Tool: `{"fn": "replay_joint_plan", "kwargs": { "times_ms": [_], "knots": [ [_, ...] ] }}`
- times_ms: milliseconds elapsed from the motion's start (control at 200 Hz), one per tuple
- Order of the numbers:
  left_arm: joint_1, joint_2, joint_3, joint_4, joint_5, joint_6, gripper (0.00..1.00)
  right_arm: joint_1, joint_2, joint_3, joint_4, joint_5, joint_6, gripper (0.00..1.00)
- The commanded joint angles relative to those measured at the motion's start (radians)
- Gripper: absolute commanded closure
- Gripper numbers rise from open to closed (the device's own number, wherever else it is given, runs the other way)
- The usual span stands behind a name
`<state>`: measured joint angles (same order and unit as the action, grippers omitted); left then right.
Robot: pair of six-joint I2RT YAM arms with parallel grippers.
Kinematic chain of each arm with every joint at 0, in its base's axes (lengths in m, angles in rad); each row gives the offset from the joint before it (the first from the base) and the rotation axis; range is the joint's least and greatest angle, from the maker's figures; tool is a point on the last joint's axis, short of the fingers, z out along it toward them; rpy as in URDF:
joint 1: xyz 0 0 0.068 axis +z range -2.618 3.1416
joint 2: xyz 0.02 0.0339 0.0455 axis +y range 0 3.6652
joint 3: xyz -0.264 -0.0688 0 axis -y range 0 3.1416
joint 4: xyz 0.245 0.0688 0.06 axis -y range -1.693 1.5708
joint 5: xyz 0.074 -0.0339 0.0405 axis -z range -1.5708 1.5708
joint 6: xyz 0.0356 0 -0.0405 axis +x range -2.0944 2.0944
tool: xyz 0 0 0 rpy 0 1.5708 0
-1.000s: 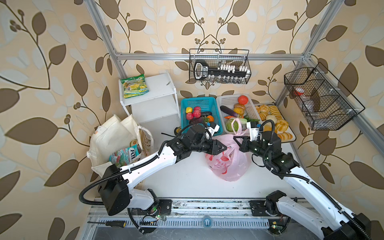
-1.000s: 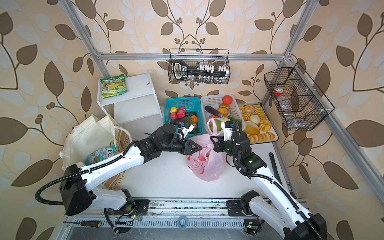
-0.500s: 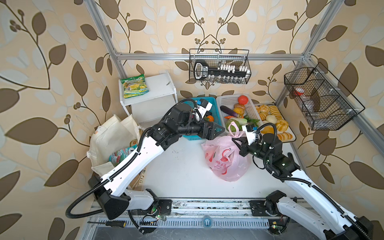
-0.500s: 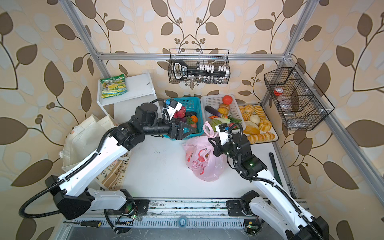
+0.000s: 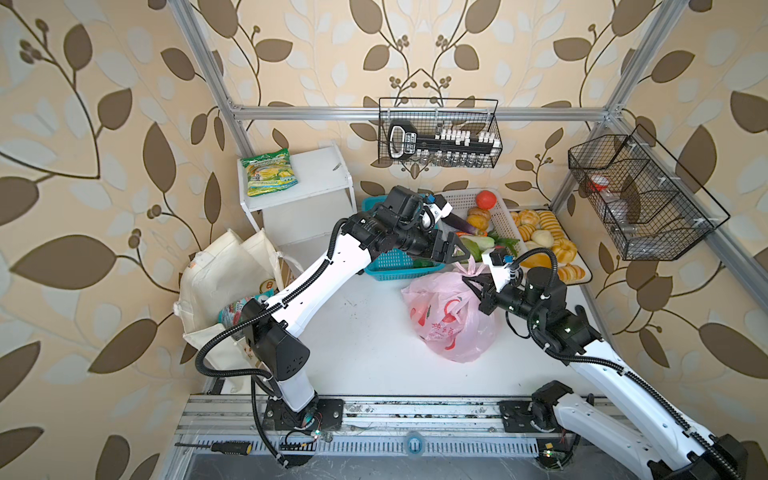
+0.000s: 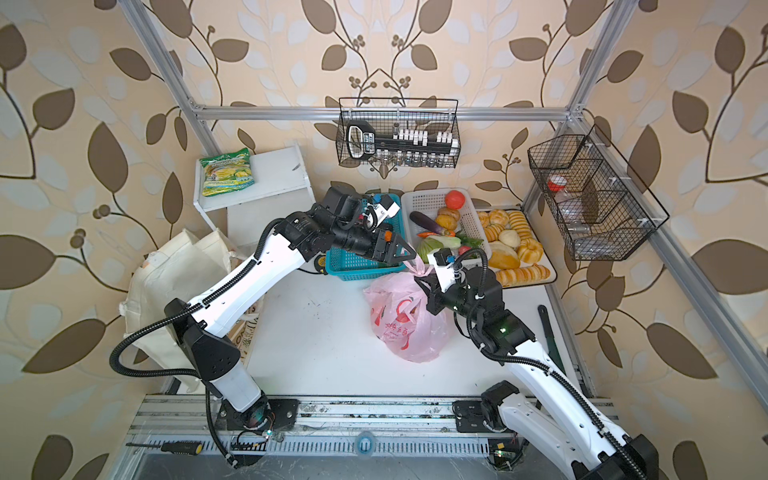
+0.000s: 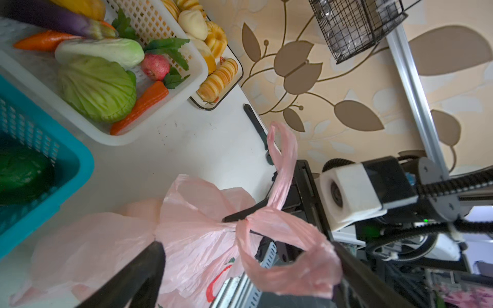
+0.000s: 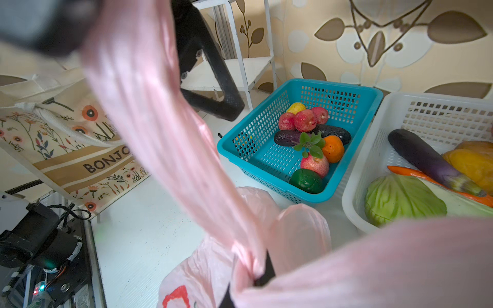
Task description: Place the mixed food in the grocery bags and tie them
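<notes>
The pink plastic bag (image 5: pixel 451 322) (image 6: pixel 409 326) sits on the white table, its two handles crossed at the neck. My right gripper (image 5: pixel 473 286) (image 8: pixel 256 280) is shut on that neck. My left gripper (image 5: pixel 455 251) (image 7: pixel 248 280) hovers just behind the bag, open. One handle loop (image 7: pixel 293 264) hangs between its fingers and lies against one of them; the second loop (image 7: pixel 282 160) stands up free. The cream tote (image 5: pixel 224 274) (image 8: pixel 66 149) slumps at the left with a teal-red packet (image 5: pixel 237 309) inside. Toy fruit (image 8: pixel 304 125) lies in the blue basket (image 5: pixel 390 262).
A white basket (image 5: pixel 500 216) of toy vegetables and a bread tray (image 5: pixel 579 266) stand behind the bag. A green-yellow packet (image 5: pixel 268 172) lies on the white shelf (image 5: pixel 320 166). Wire baskets hang on the back (image 5: pixel 438 133) and right (image 5: pixel 640 195) frame.
My left gripper opened, rose away from the bag's neck over the blue basket, then swung right to the handle loops. The right gripper stayed shut on the neck.
</notes>
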<state>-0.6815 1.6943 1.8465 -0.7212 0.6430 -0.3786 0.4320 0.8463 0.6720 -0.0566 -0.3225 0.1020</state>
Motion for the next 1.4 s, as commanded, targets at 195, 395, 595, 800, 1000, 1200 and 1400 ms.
{"fn": "replay_joint_plan", "kwargs": {
  "times_ms": [195,395,595,800,1000,1200,1400],
  "knots": [
    [-0.010,-0.006,0.033,0.092,0.031,-0.090,0.51,0.005,-0.006,-0.015,0.006,-0.011,-0.039,1.00],
    [-0.012,-0.063,-0.098,0.192,0.031,-0.122,0.99,-0.005,-0.016,-0.017,-0.021,-0.023,-0.007,0.98],
    [-0.035,-0.194,-0.358,0.456,-0.010,-0.240,1.00,-0.097,-0.044,-0.065,-0.002,-0.214,0.130,0.87],
    [-0.078,-0.283,-0.544,0.591,-0.101,-0.321,1.00,-0.116,-0.048,-0.087,-0.031,-0.293,0.188,0.74],
    [-0.088,-0.341,-0.640,0.647,-0.168,-0.366,1.00,-0.135,-0.070,-0.095,-0.067,-0.347,0.178,0.54],
    [-0.112,-0.370,-0.687,0.653,-0.195,-0.396,1.00,-0.142,-0.072,-0.086,-0.089,-0.403,0.183,0.40],
    [-0.136,-0.408,-0.750,0.692,-0.218,-0.432,1.00,-0.148,-0.061,-0.078,-0.102,-0.405,0.220,0.33]
  ]
}}
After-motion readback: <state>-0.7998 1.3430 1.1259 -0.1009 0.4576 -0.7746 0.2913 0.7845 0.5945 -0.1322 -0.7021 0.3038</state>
